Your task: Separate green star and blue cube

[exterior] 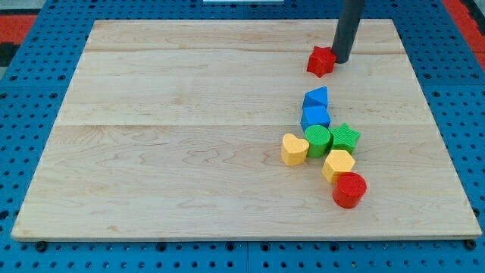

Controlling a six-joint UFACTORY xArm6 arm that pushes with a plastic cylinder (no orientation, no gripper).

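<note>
Near the view's top right, my tip (340, 61), the lower end of the straight dark rod, rests on the pale wooden bench (182, 129) just beside the red star-shaped block (320, 61), on that block's right. The end effector on this arm is that plain rod, without fingers, so nothing is held. Well below, the green star block (345, 137) touches the blue cube (315, 117) at the cube's lower right. A blue triangular block (316, 97) sits above the cube; a green cylinder (318, 141), yellow heart (294, 149), yellow hexagonal block (338, 164) and red cylinder (349, 189) cluster beneath.
</note>
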